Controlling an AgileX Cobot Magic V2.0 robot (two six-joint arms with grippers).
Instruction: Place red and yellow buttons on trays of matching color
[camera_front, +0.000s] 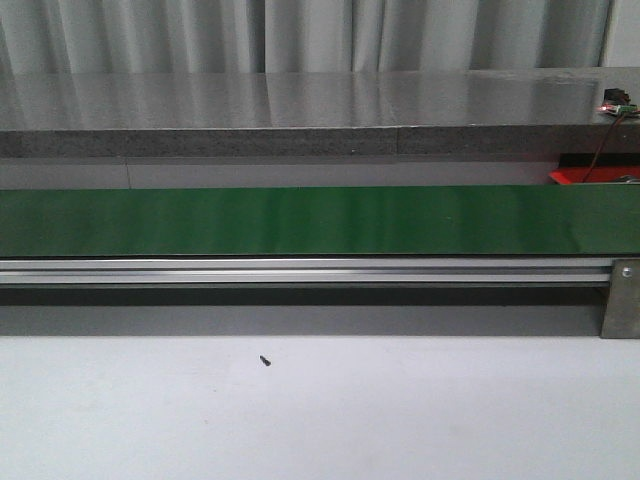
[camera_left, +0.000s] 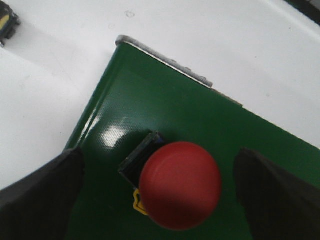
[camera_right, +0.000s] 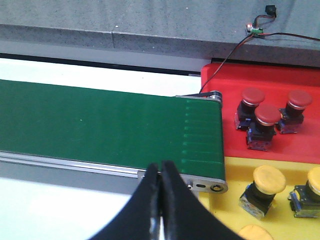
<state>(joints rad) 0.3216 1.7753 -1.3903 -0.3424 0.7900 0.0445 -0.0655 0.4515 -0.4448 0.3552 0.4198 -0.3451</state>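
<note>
The left gripper (camera_left: 160, 195) hangs over the belt (camera_left: 165, 110) with its fingers (camera_left: 42, 195) spread wide, one on each side of a red button (camera_left: 180, 185) that stands on the belt near its end roller; neither finger touches the button. The right gripper (camera_right: 161, 200) has its fingers pressed together with nothing between them, and hovers at the near edge of the belt's other end.

Just past that end lie the two trays, touching side by side. The red tray (camera_right: 220, 80), the farther one, carries three red buttons (camera_right: 265, 122) in a close cluster. The yellow tray (camera_right: 235, 172), the nearer one, shows at least three yellow buttons (camera_right: 267, 185), some cut off by the frame edge.

In the front view only a sliver of the red tray (camera_front: 575, 176) shows at the far right.

So sorting looks well under way. One red button has yet to reach its tray, and it is at the belt end well apart from the trays. More may follow; I cannot tell.
</note>
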